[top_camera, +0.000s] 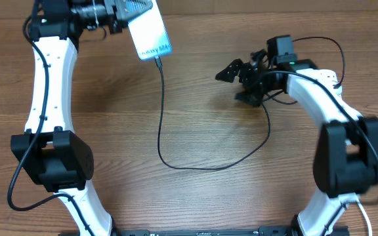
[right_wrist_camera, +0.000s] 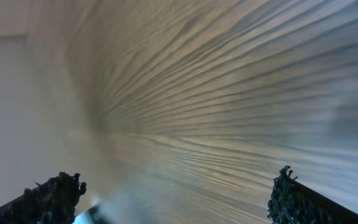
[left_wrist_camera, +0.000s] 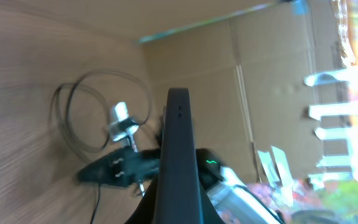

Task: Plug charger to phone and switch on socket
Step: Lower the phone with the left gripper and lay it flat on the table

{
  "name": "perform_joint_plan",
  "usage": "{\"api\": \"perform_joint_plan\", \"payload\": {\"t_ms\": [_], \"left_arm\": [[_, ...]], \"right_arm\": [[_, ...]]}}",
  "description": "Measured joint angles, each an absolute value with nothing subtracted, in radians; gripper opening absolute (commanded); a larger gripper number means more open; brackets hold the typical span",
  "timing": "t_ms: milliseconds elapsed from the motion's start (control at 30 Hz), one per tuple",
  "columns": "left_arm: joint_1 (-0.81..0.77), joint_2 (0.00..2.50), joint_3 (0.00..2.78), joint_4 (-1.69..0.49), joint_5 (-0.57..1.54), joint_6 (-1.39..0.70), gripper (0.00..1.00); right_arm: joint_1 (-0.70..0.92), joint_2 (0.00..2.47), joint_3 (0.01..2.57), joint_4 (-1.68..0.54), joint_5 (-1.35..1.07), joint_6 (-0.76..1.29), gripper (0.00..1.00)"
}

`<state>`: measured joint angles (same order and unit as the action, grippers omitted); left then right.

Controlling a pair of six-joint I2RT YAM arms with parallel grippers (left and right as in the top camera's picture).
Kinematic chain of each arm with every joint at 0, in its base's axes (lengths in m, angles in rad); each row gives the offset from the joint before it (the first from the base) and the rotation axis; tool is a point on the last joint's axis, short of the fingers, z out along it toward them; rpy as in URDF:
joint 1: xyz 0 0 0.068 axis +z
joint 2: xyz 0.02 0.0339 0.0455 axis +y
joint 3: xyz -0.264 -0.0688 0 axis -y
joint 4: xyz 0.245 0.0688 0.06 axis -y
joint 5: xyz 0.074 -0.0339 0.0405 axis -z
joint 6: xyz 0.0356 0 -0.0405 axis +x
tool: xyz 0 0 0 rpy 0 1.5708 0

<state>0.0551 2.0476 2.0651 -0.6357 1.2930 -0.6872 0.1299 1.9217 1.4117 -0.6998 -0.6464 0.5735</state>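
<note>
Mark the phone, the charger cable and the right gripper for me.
phone (top_camera: 148, 34): overhead view, middle of its lit screen.
charger cable (top_camera: 161, 111): overhead view, straight run below the phone.
right gripper (right_wrist_camera: 179, 177): right wrist view, midway between its open fingers.

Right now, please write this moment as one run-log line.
left gripper: shut on phone | charger: tip at phone's lower edge, looks plugged | right gripper: open, empty | socket: not in view
</note>
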Motion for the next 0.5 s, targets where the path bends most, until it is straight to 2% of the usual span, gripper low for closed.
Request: {"api": "perform_joint_plan", "payload": {"t_ms": [267, 500], "left_arm": [[-0.048, 2.048, 2.065, -0.951, 1.053, -0.438, 0.04], [-0.158, 2.048, 2.004, -0.949, 0.891, -0.370, 0.04]], "right_arm": [[0.130, 1.715, 1.412, -0.818, -0.380, 0.534, 1.00], [0.130, 1.652, 1.412, -0.894, -0.264, 0.524, 1.00]]}}
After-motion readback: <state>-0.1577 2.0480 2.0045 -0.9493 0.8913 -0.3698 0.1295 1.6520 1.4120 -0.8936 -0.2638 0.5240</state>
